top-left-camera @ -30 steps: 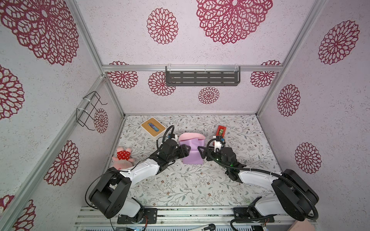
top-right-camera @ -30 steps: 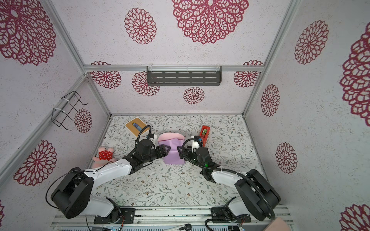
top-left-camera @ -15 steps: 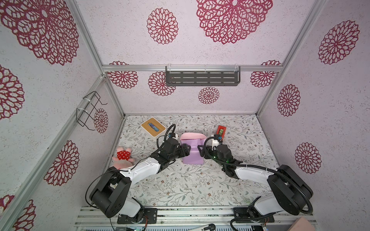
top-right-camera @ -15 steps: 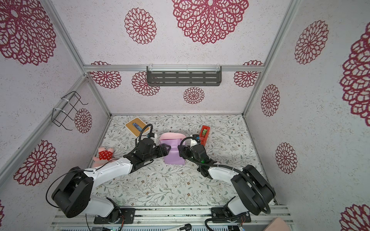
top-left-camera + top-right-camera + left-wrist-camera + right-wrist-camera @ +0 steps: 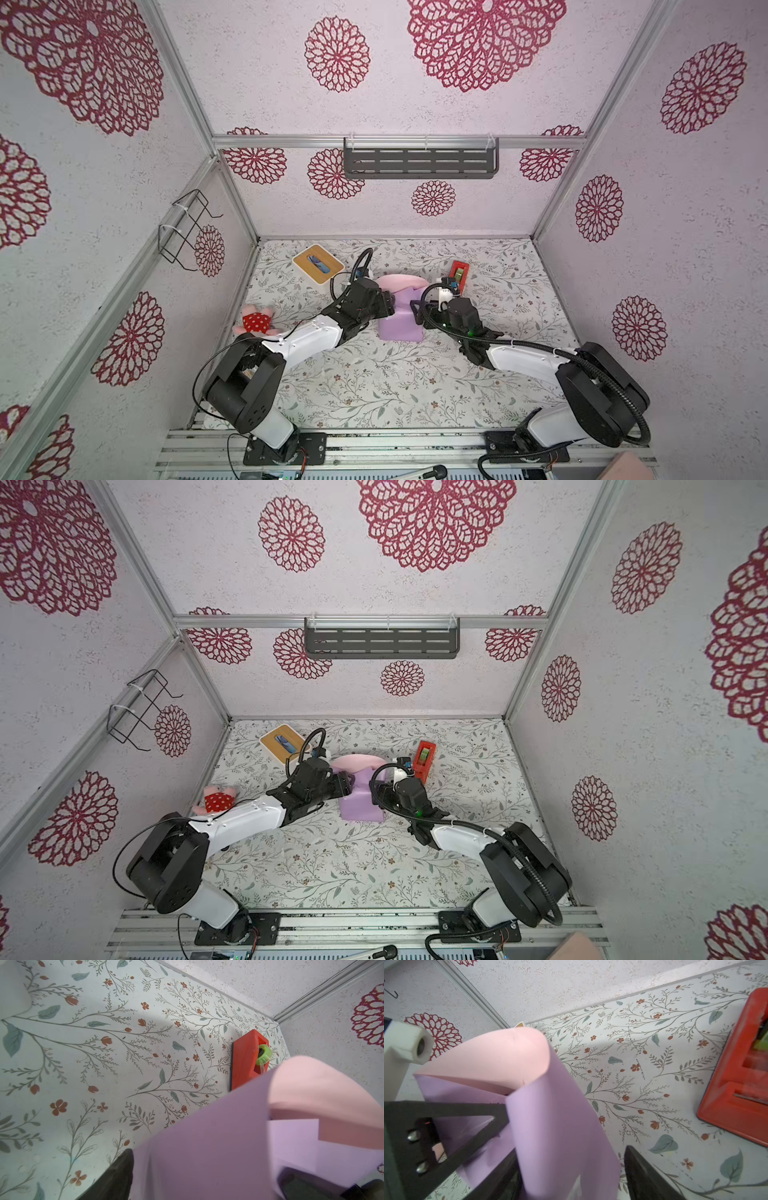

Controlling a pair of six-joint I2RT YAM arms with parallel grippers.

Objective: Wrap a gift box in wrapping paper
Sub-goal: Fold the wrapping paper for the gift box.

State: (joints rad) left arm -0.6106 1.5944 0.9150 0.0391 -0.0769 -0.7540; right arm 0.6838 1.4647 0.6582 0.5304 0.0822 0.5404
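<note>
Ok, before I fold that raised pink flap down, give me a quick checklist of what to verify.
Wrapping paper covers the box: ok, no blue shows in both top views.
Pink flap lying flat: not ok, it curls up at the far side.
Left gripper holding paper: cannot tell, jaws stand apart against it.
Right gripper holding paper: cannot tell, paper sits between its jaws.
Tape dispenser clear of the paper: ok, it stands apart.

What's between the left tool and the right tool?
The lilac-purple wrapping paper sheet, pink flap on top, folded up between left tool and right tool; shows in both top views.
</note>
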